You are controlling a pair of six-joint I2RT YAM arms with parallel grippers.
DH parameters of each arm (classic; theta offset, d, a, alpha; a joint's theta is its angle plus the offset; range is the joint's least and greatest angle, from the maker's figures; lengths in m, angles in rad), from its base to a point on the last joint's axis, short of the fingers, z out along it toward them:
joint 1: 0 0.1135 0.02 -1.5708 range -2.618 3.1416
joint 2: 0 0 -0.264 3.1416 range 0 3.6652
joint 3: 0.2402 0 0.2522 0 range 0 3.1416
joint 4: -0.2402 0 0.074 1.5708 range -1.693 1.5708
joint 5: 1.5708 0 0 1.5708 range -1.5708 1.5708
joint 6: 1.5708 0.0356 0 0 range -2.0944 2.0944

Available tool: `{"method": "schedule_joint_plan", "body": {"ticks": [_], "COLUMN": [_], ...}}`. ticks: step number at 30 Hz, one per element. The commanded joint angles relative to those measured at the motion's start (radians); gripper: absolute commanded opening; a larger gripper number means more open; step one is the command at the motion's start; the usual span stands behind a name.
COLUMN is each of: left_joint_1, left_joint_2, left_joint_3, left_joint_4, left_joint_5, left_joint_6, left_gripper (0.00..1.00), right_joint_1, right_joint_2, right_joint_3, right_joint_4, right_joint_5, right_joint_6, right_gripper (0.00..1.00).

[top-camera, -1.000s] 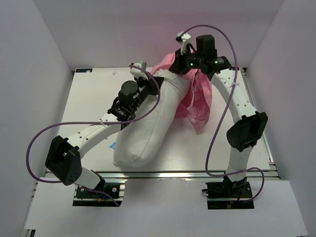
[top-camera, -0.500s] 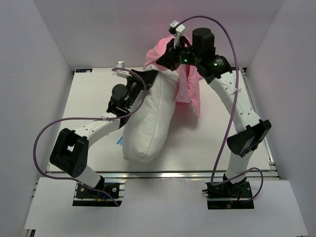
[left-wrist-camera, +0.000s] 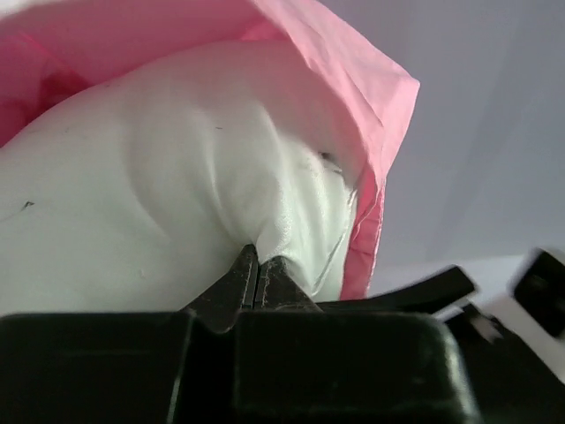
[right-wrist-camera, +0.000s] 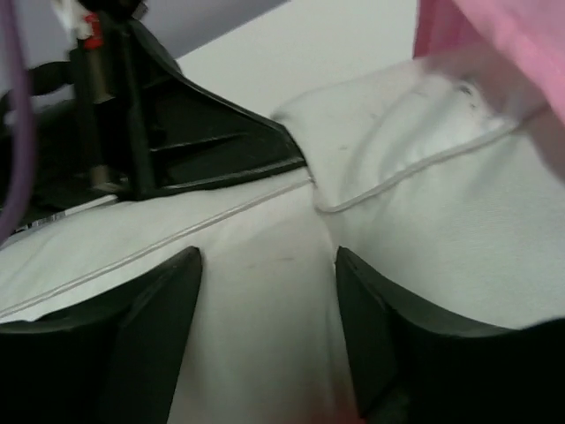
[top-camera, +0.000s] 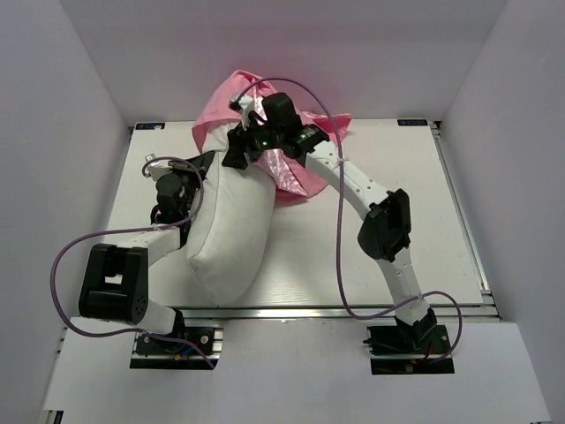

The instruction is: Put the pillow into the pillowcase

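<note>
Left gripper (left-wrist-camera: 258,263) pinches the pillow (left-wrist-camera: 132,177) (pillowcase (left-wrist-camera: 353,71) draped over), right gripper (right-wrist-camera: 265,265) spread.

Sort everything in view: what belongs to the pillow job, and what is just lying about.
Job in hand: pillow, pinched by the shut left gripper; pillowcase, bunched over the pillow's far end; right gripper, open over the pillow.
Just there: table; purple cables.
</note>
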Motion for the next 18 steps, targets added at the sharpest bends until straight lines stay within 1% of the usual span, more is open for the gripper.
{"method": "schedule_joint_plan", "body": {"ticks": [1,2,3,4,5,7,8,9,10,11,13,14,15,17,18], "left_joint_1": [0.026,0.026,0.028,0.028,0.029,0.031,0.032,0.032,0.032,0.032,0.032,0.032,0.032,0.032,0.032], "left_joint_2": [-0.038,-0.031,-0.023,-0.012,0.009,0.029,0.045,0.051,0.055,0.062,0.066,0.068,0.066,0.063,0.057], "left_joint_3": [0.017,0.019,0.023,0.037,0.04,0.059,0.063,0.071,0.085,0.092,0.103,0.109,0.109,0.109,0.108], "left_joint_4": [-0.107,-0.107,-0.109,-0.11,-0.097,-0.083,-0.075,-0.072,-0.071,-0.072,-0.071,-0.066,-0.061,-0.054,-0.052], "left_joint_5": [0.008,0.013,0.018,0.018,0.054,0.073,0.09,0.099,0.108,0.125,0.143,0.151,0.163,0.173,0.182], "left_joint_6": [-0.001,-0.001,0.008,0.011,0.011,0.011,0.011,0.012,0.017,0.019,0.026,0.026,0.026,0.031,0.037], "left_gripper": [0.0,0.0,0.0,0.0,0.0,0.0,0.0,0.0,0.0,0.0,0.0,0.0,0.0,0.0,0.0], "right_joint_1": [-0.035,-0.054,-0.088,-0.101,-0.114,-0.122,-0.121,-0.121,-0.121,-0.121,-0.121,-0.121,-0.121,-0.119,-0.119], "right_joint_2": [-0.165,-0.251,-0.301,-0.396,-0.438,-0.507,-0.552,-0.567,-0.583,-0.581,-0.552,-0.538,-0.523,-0.489,-0.485], "right_joint_3": [-0.018,-0.074,-0.134,-0.196,-0.317,-0.427,-0.514,-0.548,-0.577,-0.6,-0.581,-0.565,-0.526,-0.509,-0.516], "right_joint_4": [0.022,0.062,0.088,0.114,0.137,0.182,0.188,0.193,0.193,0.191,0.158,0.147,0.119,0.124,0.136], "right_joint_5": [-0.005,-0.002,0.007,0.029,0.096,0.154,0.208,0.22,0.26,0.277,0.312,0.319,0.322,0.305,0.297], "right_joint_6": [-0.108,-0.113,-0.122,-0.134,-0.174,-0.209,-0.217,-0.21,-0.193,-0.126,-0.05,-0.004,0.081,0.16,0.224], "right_gripper": [0.7,0.73,0.78,0.8,0.8,0.87,0.88,0.89,0.89,0.89,0.89,0.89,0.89,0.89,0.89]}}
